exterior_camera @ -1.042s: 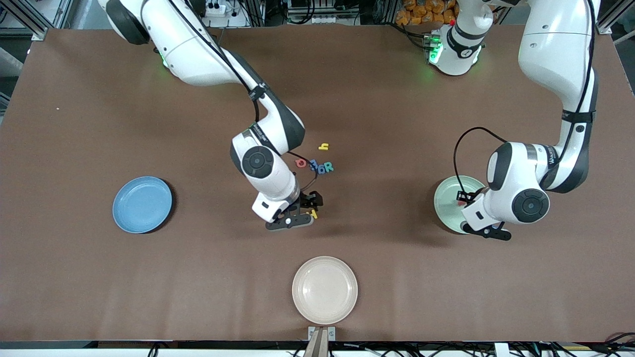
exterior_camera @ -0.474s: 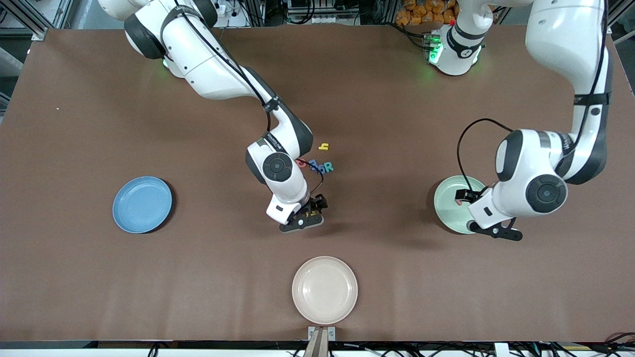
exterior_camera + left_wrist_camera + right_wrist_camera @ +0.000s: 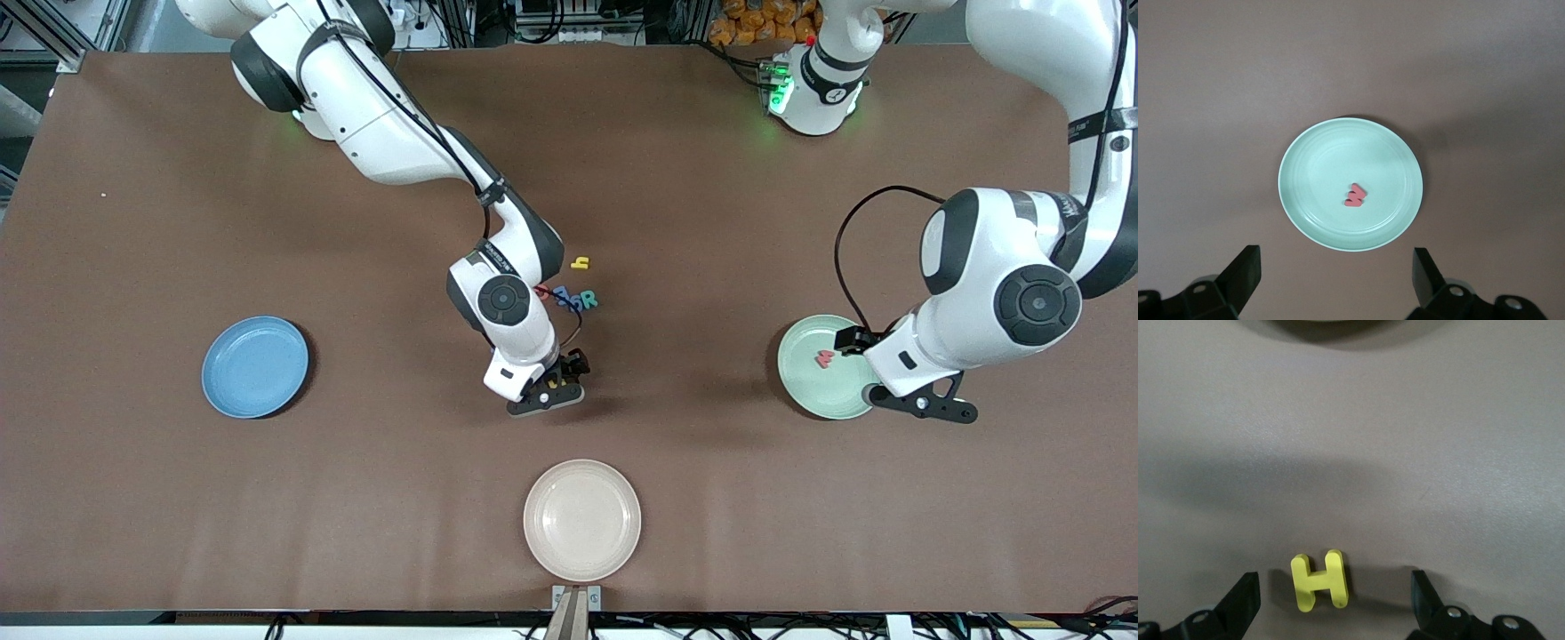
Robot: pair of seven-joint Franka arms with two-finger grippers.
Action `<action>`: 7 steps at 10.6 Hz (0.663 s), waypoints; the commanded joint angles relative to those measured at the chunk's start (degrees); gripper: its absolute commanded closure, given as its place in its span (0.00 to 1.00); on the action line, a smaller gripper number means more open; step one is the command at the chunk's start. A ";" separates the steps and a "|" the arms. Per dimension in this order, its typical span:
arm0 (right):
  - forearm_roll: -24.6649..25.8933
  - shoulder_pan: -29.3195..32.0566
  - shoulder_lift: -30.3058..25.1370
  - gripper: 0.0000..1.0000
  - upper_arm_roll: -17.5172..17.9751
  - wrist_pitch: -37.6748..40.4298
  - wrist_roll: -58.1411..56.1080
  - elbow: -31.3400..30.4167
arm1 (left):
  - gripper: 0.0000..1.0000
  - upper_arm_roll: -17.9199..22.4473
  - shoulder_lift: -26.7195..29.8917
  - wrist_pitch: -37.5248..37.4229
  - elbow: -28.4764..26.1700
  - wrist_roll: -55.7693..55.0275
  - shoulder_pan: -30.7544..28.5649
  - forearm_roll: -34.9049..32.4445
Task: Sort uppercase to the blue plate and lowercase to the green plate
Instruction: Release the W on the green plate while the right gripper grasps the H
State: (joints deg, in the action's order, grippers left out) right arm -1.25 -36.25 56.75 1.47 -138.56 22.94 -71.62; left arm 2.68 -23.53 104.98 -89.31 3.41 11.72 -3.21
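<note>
The right gripper (image 3: 553, 392) hangs low with jaws spread wide, the yellow H (image 3: 1319, 581) flat on the table between its fingers, uprights seemingly across the closing line; the left gripper (image 3: 925, 404), jaws apart, hovers over the green plate (image 3: 1305, 160) holding the red w (image 3: 1355, 195).
</note>
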 commanded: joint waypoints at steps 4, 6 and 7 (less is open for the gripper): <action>0.63 -1.02 1.78 0.00 -0.41 -1.10 0.96 2.36 | 0.00 0.31 6.12 -1.53 -0.43 0.90 0.05 -0.57; 0.81 -1.02 1.78 0.16 -0.50 -1.01 0.61 2.36 | 0.00 0.31 7.61 -1.53 -0.43 1.07 0.05 -0.30; 1.77 -1.02 1.78 0.75 -0.41 -1.01 0.52 2.27 | 0.00 0.31 8.67 -1.53 -0.43 1.16 0.05 0.05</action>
State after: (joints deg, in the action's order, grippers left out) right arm -0.67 -36.79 57.28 1.32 -139.48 22.94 -71.02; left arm 2.78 -16.94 104.22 -89.10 3.41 11.70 -3.21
